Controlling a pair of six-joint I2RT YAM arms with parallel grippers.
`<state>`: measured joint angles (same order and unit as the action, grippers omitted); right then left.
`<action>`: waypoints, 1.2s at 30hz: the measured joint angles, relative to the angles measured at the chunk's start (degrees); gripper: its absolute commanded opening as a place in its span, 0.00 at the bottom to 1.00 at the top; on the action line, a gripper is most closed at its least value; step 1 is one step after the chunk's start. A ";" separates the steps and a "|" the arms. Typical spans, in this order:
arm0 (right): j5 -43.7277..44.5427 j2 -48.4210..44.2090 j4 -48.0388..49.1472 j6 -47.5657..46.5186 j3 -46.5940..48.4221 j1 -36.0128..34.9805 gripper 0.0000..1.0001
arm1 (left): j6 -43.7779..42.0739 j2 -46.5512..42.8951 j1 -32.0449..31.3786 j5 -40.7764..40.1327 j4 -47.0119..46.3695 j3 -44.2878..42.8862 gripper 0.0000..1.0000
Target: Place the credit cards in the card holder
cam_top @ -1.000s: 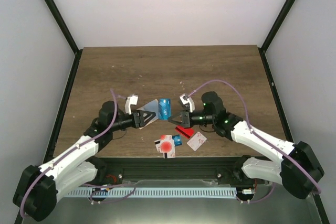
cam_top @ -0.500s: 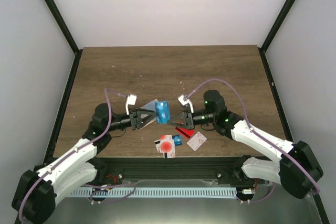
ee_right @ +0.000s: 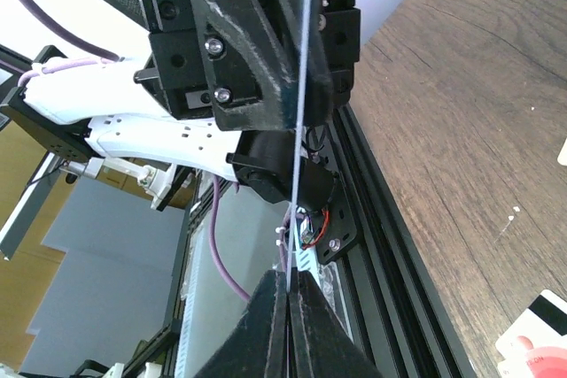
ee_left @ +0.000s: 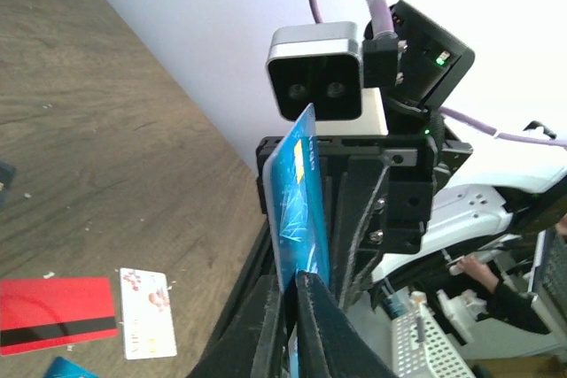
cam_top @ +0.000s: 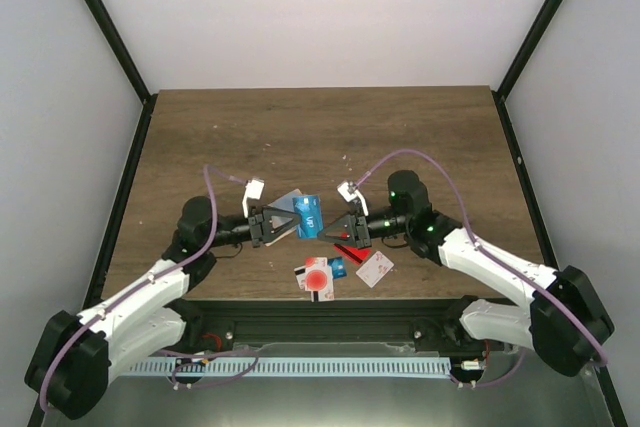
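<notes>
Between facing grippers, blue card (ee_left: 301,210) stands on edge, off table. Left gripper (ee_left: 295,289) pinches near edge; right gripper (ee_right: 288,282) clamps far edge.

Risk: arms pull apart with both clamped, so card bends or slips and drops.

Below right gripper: red card (cam_top: 350,250), white card (cam_top: 376,267), red-dot card (cam_top: 318,278).

Greyish flat piece (cam_top: 285,200) beside left gripper, maybe card holder; cannot tell.

Each gripper blocks other's advance.

Seen from above, the red card (cam_top: 350,249) was partly hidden behind the right gripper (cam_top: 328,229). The marks on the white card (cam_top: 375,268) to its right were too small to read. At the right wrist the blue card (ee_right: 300,86) showed only edge-on. At the left wrist the red card ran off the left edge.
</notes>
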<state>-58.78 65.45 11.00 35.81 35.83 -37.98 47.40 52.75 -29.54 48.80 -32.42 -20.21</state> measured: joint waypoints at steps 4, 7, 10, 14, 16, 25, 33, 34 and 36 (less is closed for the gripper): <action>-0.17 0.96 0.13 0.00 0.00 0.15 0.08 | 0.61 0.31 -0.24 0.48 -1.64 0.04 0.04; -0.04 2.12 0.02 -0.46 0.09 0.35 0.27 | 0.63 0.85 -0.26 0.35 -1.88 0.04 0.04; 1.99 3.91 -2.84 -2.19 1.55 0.33 0.38 | 0.13 0.76 -0.46 -2.97 1.07 -0.02 0.04; 8.76 6.29 -8.59 -4.26 5.16 0.70 0.47 | -1.62 0.76 0.79 -12.39 12.87 -2.01 0.04; 12.85 7.89 -11.15 -5.18 6.71 0.83 0.51 | -2.05 1.44 2.67 -15.61 17.25 -2.95 0.04; 31.08 18.62 -18.82 -8.41 14.19 0.92 0.61 | -2.84 6.75 10.43 -20.28 30.34 -2.93 0.04; 44.78 32.61 -23.80 -14.51 26.67 -0.70 0.66 | -4.66 11.10 13.55 -19.96 33.44 -2.19 0.04; 45.66 33.81 -24.20 -15.13 27.85 -1.05 0.66 | -4.81 11.41 13.75 -19.82 33.77 -2.16 0.04; 47.74 36.83 -25.81 -16.79 31.21 -2.10 0.66 | -5.18 11.87 14.05 -19.56 33.90 -2.16 0.04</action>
<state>-11.05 102.28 -14.81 19.03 67.05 -40.07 42.22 64.62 -15.49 29.23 1.48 -22.37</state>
